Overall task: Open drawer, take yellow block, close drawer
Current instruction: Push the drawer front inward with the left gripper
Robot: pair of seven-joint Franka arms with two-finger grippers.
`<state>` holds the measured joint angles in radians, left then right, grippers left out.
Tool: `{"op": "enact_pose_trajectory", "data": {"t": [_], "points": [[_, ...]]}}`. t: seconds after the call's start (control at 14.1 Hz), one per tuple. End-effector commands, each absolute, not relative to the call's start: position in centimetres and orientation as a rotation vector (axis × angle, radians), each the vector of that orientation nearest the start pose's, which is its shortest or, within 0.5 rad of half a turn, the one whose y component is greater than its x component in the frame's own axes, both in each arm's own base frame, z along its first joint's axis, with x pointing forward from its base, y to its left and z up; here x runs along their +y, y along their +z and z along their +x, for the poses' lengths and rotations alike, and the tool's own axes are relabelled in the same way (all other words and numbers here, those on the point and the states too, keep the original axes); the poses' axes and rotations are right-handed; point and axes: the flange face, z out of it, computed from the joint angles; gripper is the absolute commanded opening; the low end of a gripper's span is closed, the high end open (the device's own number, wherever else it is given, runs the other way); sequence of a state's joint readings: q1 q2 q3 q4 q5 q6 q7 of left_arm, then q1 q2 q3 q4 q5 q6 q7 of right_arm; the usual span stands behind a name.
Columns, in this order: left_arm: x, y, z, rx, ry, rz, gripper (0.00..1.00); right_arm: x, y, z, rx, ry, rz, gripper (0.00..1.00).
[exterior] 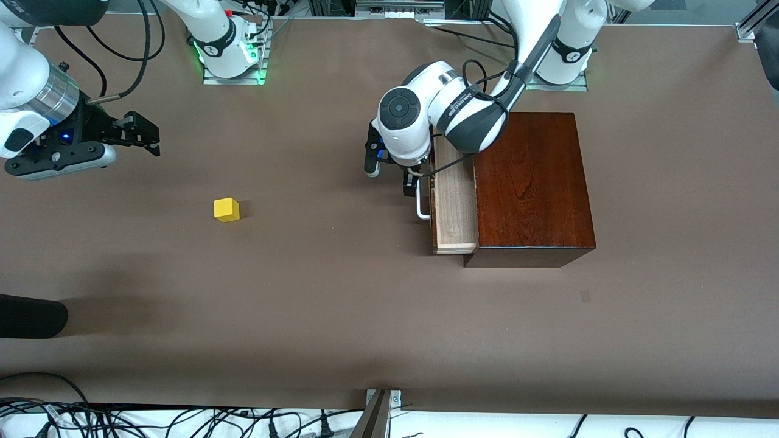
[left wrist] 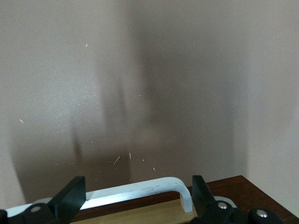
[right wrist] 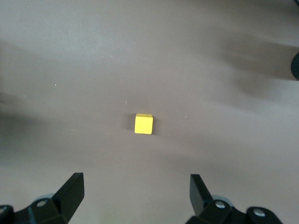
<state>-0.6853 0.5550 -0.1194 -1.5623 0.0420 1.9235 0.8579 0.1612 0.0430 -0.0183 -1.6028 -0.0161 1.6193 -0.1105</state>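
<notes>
The dark mahogany box [exterior: 532, 182] stands toward the left arm's end of the table. Its drawer [exterior: 453, 201] is pulled partly out, and the pale tray part that shows is bare. My left gripper [exterior: 389, 173] is open just in front of the white handle [exterior: 422, 210]. In the left wrist view the handle [left wrist: 140, 190] lies between the spread fingers [left wrist: 70, 198] of that gripper [left wrist: 135, 196] and is not clamped. The yellow block [exterior: 226, 209] sits on the bare table, outside the drawer. My right gripper [exterior: 143, 131] is open and empty in the air. In the right wrist view the block [right wrist: 144, 123] lies ahead of that gripper [right wrist: 135, 196].
A dark rounded object [exterior: 30, 316] juts in over the table at the right arm's end, nearer the front camera. Cables [exterior: 182, 423] lie along the near table edge. The brown table top [exterior: 341, 304] stretches between block and box.
</notes>
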Motion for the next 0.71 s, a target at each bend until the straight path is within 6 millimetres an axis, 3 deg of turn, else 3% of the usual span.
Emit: {"op": "enact_pose_trajectory", "data": {"t": [0.0, 0.35, 0.64], "points": [[-45.7, 29.7, 47.3, 2.331, 0.415, -2.080, 1.00, 8.1, 59.6, 56.2, -0.385, 0.043, -3.147, 1.00], [-42.6, 31.3, 48.7, 2.255, 0.534, -2.084, 1.00, 8.1, 59.5, 56.2, -0.388, 0.047, -3.146, 1.00], [-40.5, 31.5, 49.6, 2.208, 0.604, -2.123, 1.00, 8.1, 59.6, 56.2, -0.385, 0.045, -3.147, 1.00]]}}
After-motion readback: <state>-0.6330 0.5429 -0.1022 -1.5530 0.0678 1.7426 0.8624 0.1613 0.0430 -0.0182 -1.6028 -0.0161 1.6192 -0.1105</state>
